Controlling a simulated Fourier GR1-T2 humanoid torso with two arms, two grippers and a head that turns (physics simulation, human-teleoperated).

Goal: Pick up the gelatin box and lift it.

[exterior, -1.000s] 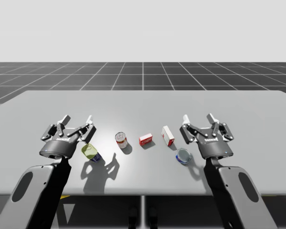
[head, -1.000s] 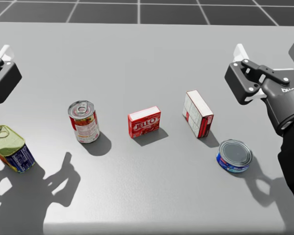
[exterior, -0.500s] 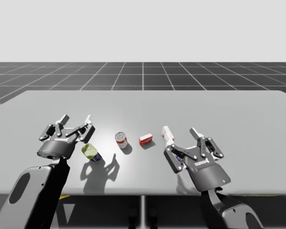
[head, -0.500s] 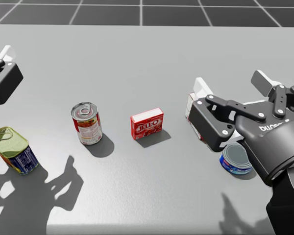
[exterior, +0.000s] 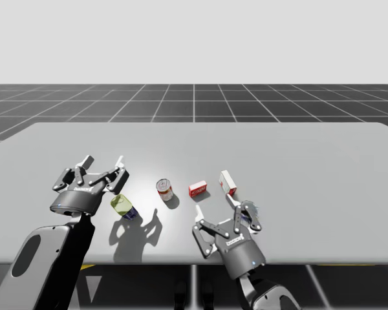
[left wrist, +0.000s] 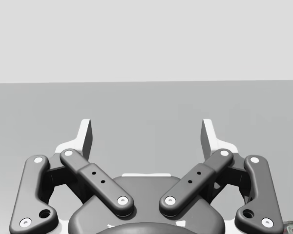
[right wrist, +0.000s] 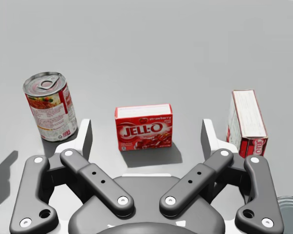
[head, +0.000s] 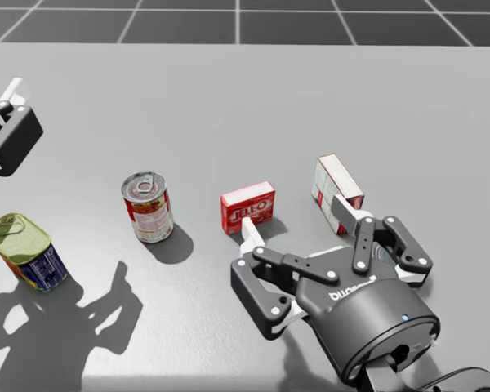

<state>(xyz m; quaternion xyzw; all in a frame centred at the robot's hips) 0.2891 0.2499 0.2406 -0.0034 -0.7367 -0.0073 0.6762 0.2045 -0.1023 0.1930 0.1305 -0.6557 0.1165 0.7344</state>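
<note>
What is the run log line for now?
phase: pre-grasp | right gripper: open, small red box ahead | left gripper: open, holding nothing

Small red gelatin box (right wrist: 143,126) upright on table, untouched, mid-row.

The small red gelatin box (right wrist: 143,126) has bare table (exterior: 310,161) on both sides, and the right gripper (head: 296,226), just short of it, holds its fingers spread wider than the box. The red-labelled can (right wrist: 51,106) stands apart on the robot's left. The tall red-and-white box (right wrist: 247,122) crowds the right-hand finger. The flat blue can (exterior: 250,209) sits beside that gripper's body.
</note>
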